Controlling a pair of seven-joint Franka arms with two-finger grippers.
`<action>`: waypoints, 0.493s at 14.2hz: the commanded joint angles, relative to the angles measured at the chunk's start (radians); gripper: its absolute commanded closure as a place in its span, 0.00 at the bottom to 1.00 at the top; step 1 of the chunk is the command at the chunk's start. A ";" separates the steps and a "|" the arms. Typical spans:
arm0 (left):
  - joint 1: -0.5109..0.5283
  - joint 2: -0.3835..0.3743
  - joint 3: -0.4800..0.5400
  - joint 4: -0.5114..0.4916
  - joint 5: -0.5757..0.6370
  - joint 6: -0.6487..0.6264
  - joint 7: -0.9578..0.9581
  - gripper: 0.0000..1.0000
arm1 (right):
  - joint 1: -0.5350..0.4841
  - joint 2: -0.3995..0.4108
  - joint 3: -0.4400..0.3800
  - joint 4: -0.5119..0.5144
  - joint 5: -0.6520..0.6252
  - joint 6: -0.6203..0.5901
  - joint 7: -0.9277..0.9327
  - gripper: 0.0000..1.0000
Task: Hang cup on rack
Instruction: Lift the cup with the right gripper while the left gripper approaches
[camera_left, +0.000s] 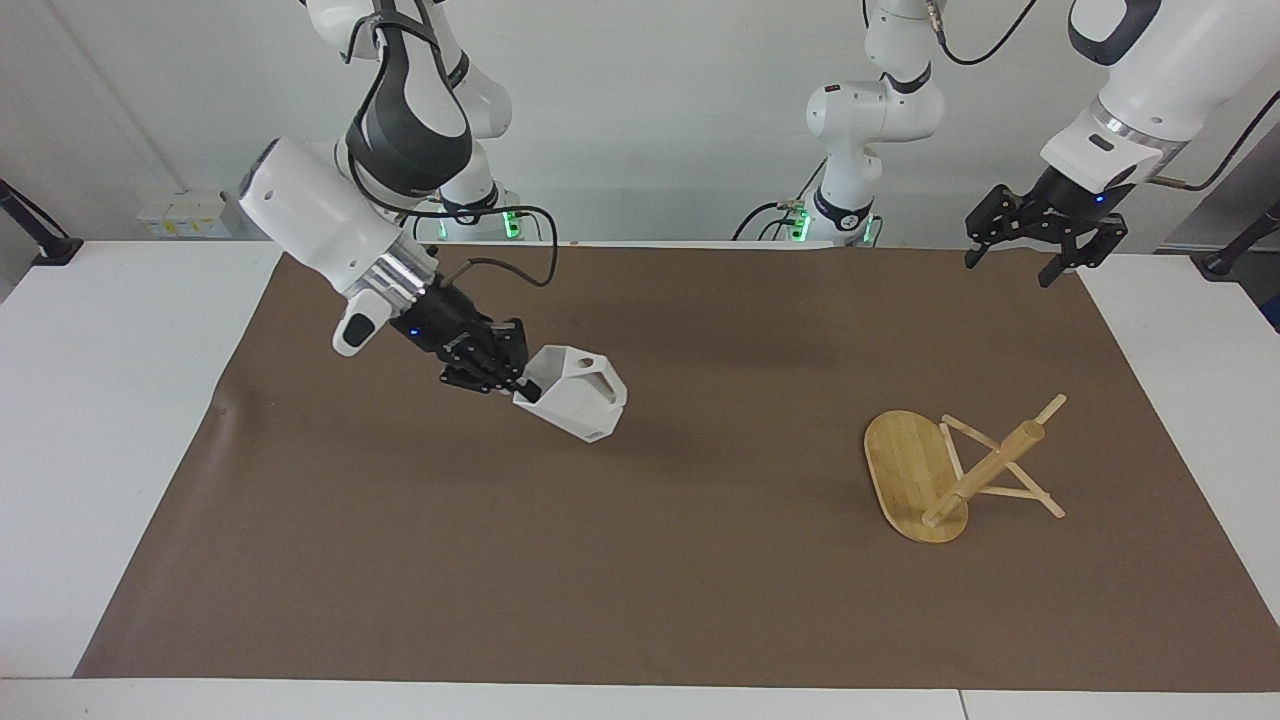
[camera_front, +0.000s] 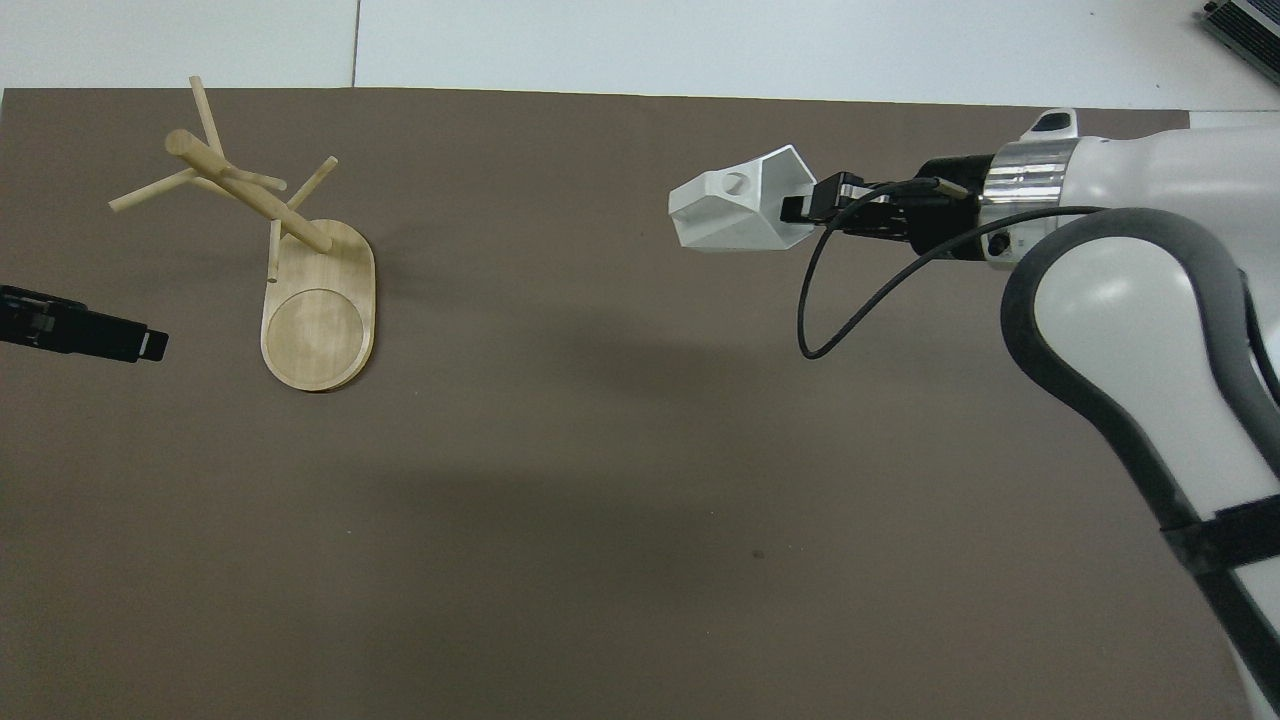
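My right gripper (camera_left: 518, 384) is shut on the rim of the white faceted cup (camera_left: 578, 405) and holds it tilted on its side in the air over the brown mat, with the handle hole facing up. The gripper (camera_front: 800, 208) and cup (camera_front: 735, 202) also show in the overhead view. The bamboo rack (camera_left: 945, 470) stands on its oval base toward the left arm's end of the table, well apart from the cup, with its pegs bare (camera_front: 250, 195). My left gripper (camera_left: 1015, 262) hangs open and empty in the air over the mat's edge at its own end (camera_front: 140, 343).
The brown mat (camera_left: 640, 560) covers most of the white table (camera_left: 90, 420). A black cable loops from the right wrist (camera_front: 815, 310) beside the cup.
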 joint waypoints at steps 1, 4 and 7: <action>-0.018 -0.050 0.005 -0.069 -0.036 0.056 0.171 0.00 | 0.072 -0.004 0.007 0.005 0.130 0.050 0.020 1.00; -0.024 -0.090 0.004 -0.162 -0.067 0.136 0.394 0.00 | 0.135 -0.004 0.007 0.006 0.154 0.073 0.054 1.00; -0.047 -0.107 0.002 -0.213 -0.131 0.191 0.606 0.00 | 0.202 -0.004 0.007 0.006 0.137 0.126 0.065 1.00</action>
